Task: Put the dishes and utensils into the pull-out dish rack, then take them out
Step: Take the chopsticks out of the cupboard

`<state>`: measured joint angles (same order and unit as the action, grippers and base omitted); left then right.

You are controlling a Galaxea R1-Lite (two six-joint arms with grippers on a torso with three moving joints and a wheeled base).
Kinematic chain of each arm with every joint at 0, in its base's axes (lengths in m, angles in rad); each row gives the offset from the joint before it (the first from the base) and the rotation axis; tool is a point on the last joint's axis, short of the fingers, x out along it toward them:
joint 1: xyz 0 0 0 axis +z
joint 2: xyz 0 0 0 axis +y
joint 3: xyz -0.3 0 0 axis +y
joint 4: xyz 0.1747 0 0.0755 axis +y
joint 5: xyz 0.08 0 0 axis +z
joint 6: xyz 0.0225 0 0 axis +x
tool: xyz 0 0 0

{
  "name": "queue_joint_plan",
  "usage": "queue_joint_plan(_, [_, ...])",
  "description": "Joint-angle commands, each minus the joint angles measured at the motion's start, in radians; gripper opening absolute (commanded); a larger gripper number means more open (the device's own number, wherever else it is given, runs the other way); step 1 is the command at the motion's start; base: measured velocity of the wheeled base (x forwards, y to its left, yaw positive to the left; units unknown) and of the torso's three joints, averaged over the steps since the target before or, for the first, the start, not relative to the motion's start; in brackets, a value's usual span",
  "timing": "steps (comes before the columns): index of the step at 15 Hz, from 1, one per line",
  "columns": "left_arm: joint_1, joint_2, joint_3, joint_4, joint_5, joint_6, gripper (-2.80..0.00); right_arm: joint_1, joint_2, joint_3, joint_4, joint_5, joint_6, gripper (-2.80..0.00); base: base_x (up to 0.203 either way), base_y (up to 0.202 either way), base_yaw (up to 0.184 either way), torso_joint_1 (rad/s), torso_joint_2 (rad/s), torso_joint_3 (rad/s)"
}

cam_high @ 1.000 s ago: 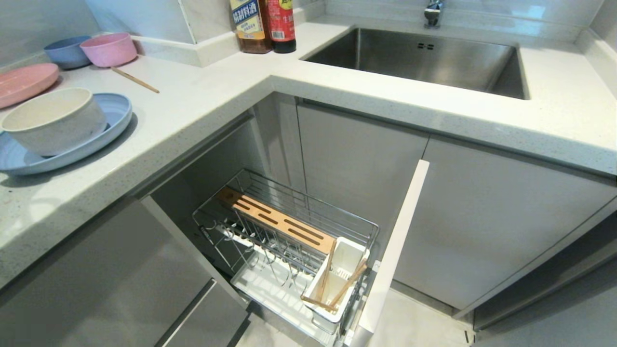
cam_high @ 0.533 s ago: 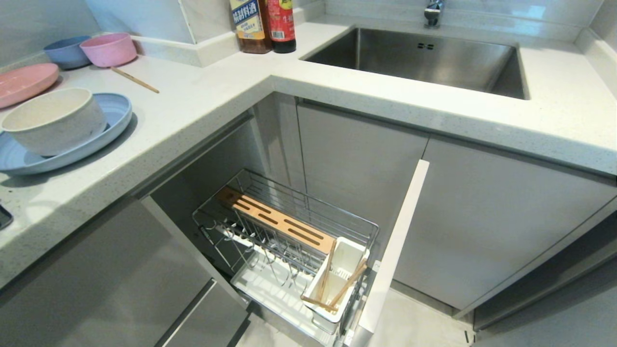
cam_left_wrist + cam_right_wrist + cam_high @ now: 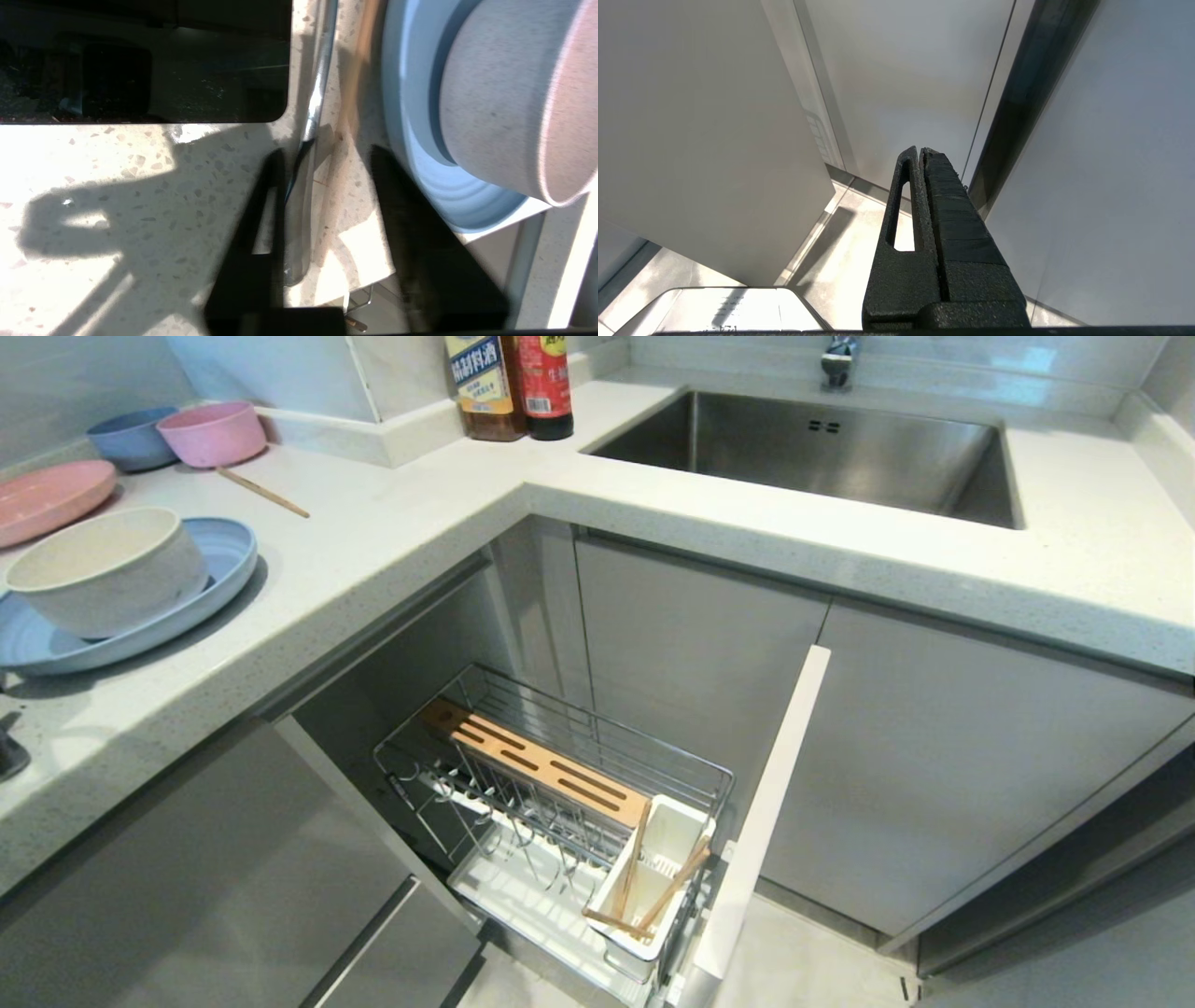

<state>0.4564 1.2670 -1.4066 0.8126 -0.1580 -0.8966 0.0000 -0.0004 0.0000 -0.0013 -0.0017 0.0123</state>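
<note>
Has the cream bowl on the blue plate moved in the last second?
No. The cream bowl sits on the same spot of the blue plate, same distance from the pink plate.

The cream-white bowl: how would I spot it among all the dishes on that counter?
Start at the steel sink, then follow the pale speckled countertop round its corner to the left end. There the cream-white bowl sits on a wide pale blue plate. It is the only bowl resting on a plate; the small pink bowl and small blue bowl behind stand on the counter.
</note>
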Motion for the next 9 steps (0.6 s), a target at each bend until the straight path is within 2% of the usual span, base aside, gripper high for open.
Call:
queue_joint_plan(1, [0.002,0.004,-0.001,0.010,0.000,-0.006,0.00,0.000,0.000,0.002,0.000,0.000,0.000,-2.80,0.000,0.000,0.000,0.000,0.00,0.000])
queue_joint_plan(6, [0.001,-0.019,-0.037,0.008,0.001,-0.007,0.00,0.000,0.000,0.002,0.000,0.000,0.000,-2.80,0.000,0.000,0.000,0.000,0.00,0.000])
queue_joint_plan(9, [-0.004,-0.089,-0.109,-0.016,0.002,-0.003,0.00,0.000,0.000,0.002,0.000,0.000,0.000,-2.80,0.000,0.000,0.000,0.000,0.00,0.000])
